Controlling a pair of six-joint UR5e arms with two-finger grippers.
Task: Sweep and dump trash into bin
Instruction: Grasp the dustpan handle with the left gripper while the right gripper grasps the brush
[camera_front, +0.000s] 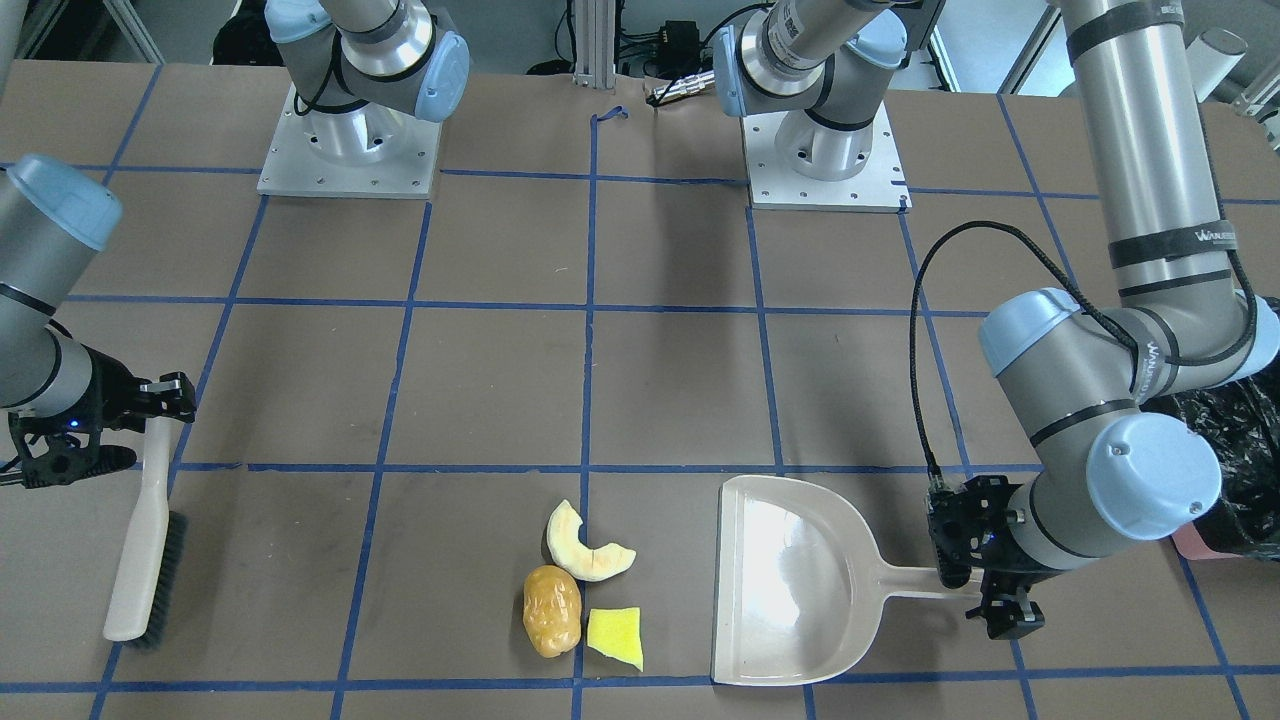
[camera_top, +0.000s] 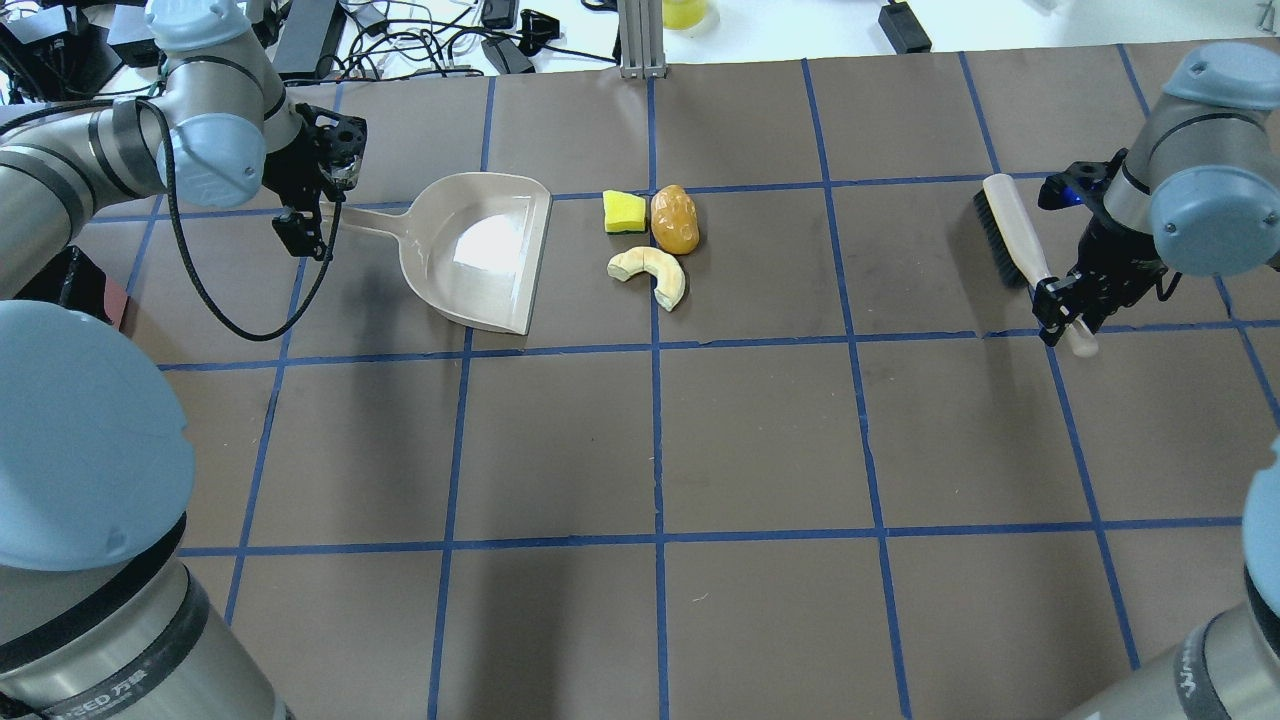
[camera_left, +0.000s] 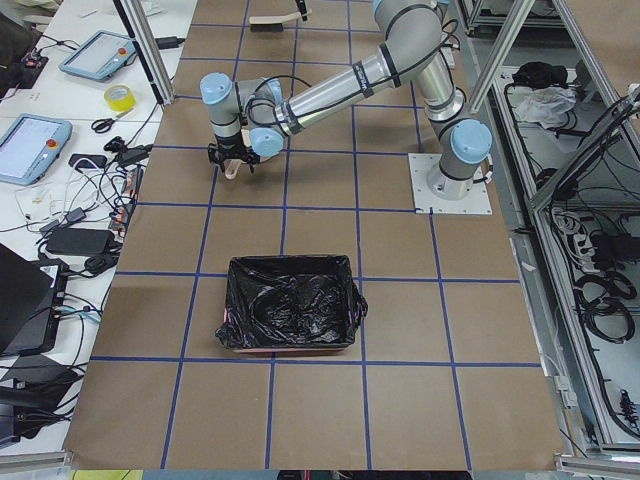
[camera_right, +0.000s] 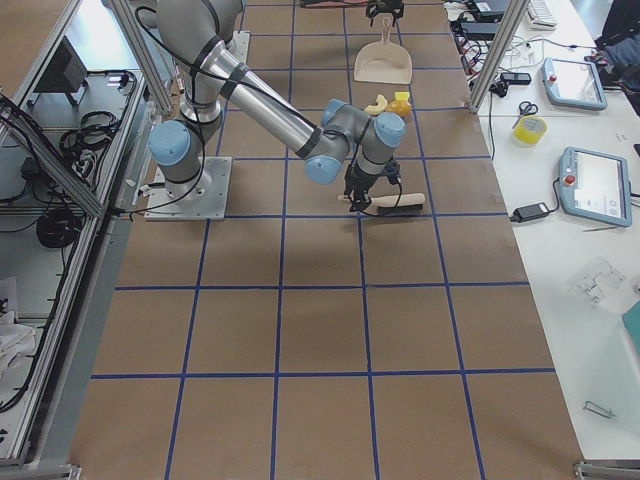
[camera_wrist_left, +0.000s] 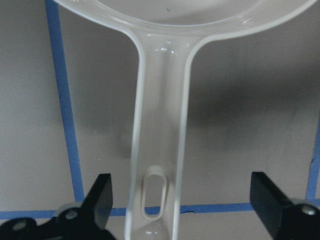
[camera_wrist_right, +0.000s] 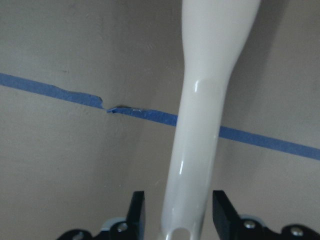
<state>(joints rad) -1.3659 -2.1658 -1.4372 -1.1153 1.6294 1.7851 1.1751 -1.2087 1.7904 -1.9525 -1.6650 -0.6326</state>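
Brown paper covers the table, gridded in blue tape. A white workbench with tablets runs along its side.

- Bin: pink, lined with a crinkled black bag, at my left end of the table, well apart from the trash.
- Dustpan: beige, lying flat, with its mouth facing the trash.
- Trash, three pieces clustered just beside the dustpan's mouth: melon-rind slice, potato-like lump, yellow wedge.
- My left gripper: jaws spread wide astride the dustpan's handle end, clear of it on both sides.
- My right gripper: jaws set narrowly around the handle of the brush, with slim gaps showing. It is well apart from the trash.
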